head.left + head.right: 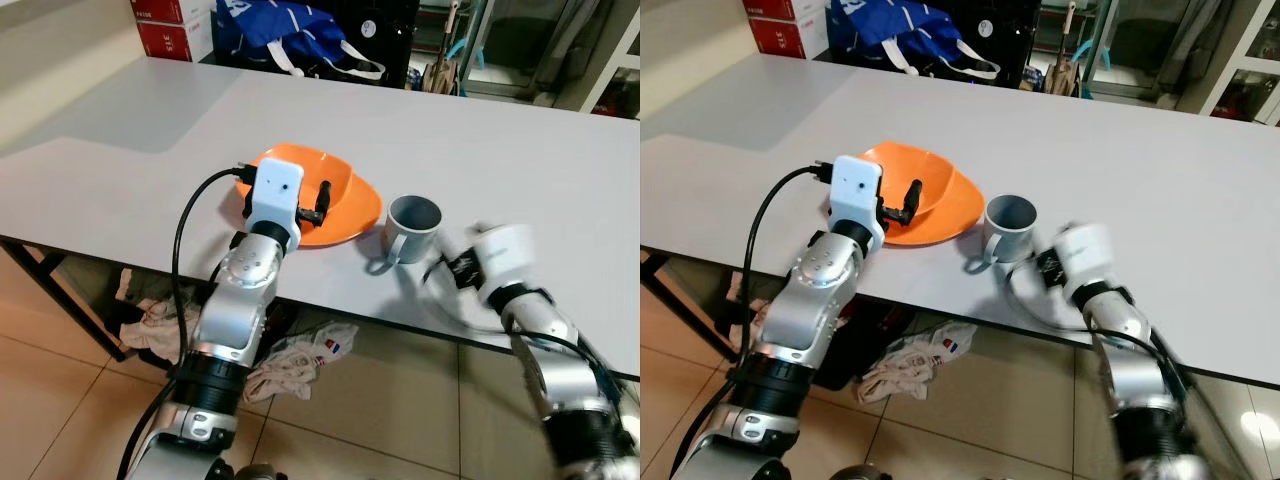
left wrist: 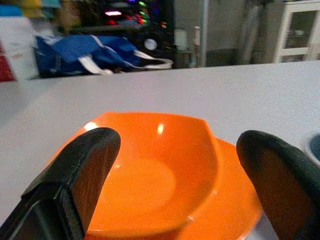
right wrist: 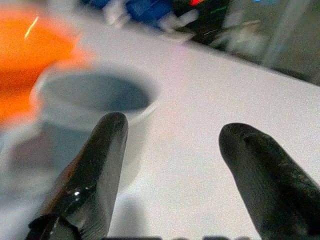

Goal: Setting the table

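An orange bowl (image 1: 335, 200) sits near the front edge of the grey table (image 1: 520, 150), upright on an orange plate (image 2: 235, 210), its mouth facing up; my left gripper (image 2: 175, 185) hovers at its near rim, fingers (image 2: 75, 175) spread wide, holding nothing; just beside the bowl, to my right, a grey mug (image 1: 412, 225) stands upright, handle pointing at the table edge; my right gripper (image 3: 170, 175), blurred, is just right of the mug, fingers (image 3: 95, 170) apart and empty.
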You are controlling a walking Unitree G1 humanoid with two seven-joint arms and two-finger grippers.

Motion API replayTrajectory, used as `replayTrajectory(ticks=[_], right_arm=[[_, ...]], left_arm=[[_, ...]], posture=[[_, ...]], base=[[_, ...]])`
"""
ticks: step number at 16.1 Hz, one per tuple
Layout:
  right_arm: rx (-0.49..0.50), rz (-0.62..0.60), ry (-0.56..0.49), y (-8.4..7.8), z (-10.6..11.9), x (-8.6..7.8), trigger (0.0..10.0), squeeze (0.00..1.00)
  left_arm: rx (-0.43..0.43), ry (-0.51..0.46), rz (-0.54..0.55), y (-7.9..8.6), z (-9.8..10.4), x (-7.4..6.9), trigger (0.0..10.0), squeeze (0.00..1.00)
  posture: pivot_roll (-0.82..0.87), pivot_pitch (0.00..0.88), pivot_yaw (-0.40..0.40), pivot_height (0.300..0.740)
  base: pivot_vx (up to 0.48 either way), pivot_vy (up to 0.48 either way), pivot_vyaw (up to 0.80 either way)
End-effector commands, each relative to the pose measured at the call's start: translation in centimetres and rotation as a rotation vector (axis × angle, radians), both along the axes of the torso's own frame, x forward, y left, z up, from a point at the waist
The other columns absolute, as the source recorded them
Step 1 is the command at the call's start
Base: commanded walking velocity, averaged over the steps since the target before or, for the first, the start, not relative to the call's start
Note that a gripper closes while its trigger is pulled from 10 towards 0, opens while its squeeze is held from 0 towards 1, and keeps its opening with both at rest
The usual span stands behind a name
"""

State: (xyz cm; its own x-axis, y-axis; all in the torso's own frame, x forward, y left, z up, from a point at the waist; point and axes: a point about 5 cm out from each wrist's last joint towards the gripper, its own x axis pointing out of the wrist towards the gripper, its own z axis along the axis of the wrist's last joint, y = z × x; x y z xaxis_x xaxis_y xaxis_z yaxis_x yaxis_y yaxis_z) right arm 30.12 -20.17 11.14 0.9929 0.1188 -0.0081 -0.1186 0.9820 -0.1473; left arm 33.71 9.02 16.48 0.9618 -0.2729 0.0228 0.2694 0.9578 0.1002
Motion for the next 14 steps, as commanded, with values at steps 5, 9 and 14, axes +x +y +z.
replayTrajectory(ticks=[5, 9, 14], right_arm=[[0.205, -0.218, -0.108, 0.5, 0.9, -3.1, 10.0, 0.0], [0.231, -0.201, -0.099, 1.5, -1.5, -5.6, 10.0, 0.0], [0.192, -0.22, -0.121, 0.8, -1.7, -6.3, 10.0, 0.0]], left_arm=[[-0.008, 0.018, -0.078, 2.5, -2.1, -2.3, 10.0, 0.0], [0.208, -0.241, -0.032, 3.8, -2.9, -6.1, 10.0, 0.0], [0.018, 0.032, -0.009, 3.8, -5.8, -6.0, 10.0, 0.0]], posture=[[0.01, 0.0, 0.003, 0.74], [0.04, 0.0, -0.001, 0.74], [0.03, 0.0, -0.004, 0.74]], base=[[0.0, 0.0, 0.0], [0.0, 0.0, 0.0], [0.0, 0.0, 0.0]])
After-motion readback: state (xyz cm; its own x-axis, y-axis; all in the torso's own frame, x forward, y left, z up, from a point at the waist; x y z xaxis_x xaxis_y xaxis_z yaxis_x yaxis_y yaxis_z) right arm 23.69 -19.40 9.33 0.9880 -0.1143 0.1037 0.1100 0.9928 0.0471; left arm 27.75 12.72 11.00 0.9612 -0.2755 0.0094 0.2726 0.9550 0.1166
